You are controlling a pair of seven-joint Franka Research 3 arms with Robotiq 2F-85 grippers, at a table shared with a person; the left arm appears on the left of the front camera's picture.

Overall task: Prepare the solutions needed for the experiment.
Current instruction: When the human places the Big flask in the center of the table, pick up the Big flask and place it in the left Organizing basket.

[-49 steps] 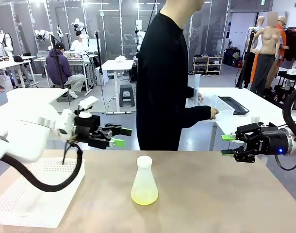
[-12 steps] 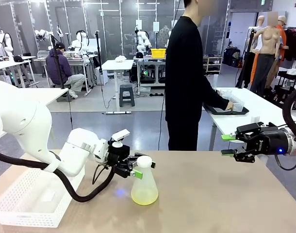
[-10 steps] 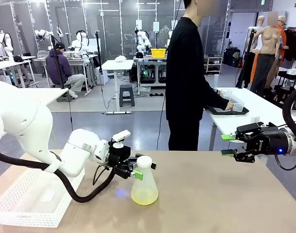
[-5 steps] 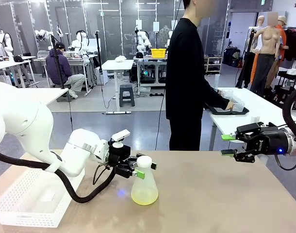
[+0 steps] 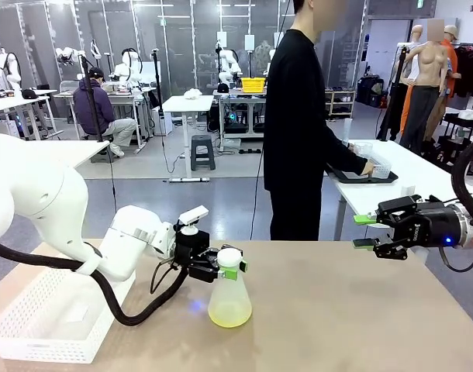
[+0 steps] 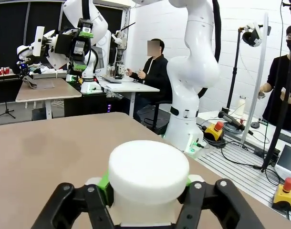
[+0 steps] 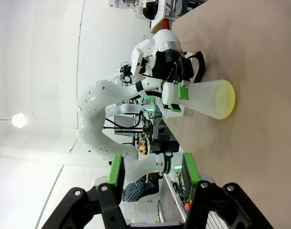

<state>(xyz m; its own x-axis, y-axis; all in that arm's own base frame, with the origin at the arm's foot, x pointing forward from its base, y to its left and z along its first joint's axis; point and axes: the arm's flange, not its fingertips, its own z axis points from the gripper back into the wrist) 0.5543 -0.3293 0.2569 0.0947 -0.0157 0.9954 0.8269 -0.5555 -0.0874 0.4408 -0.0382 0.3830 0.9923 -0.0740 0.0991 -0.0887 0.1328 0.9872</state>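
One flask (image 5: 230, 288) with the solutions (image 5: 229, 313) pooled in its base stands mid-bench, toward the near edge, in the front view; the left claw (image 5: 227, 270) pinches its neck while the right claw (image 5: 366, 231) hangs spread past the far right edge. The left wrist view shows green pads (image 6: 104, 183) seated just under the white cap (image 6: 149, 173), so lifting should go slowly and upright. From the right wrist view, the flask's grip looks square and unslipped.

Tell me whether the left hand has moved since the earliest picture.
Yes. The left hand has come down and rightward from above the bench right of the white basket to the flask at mid-table, and is now shut on its neck.
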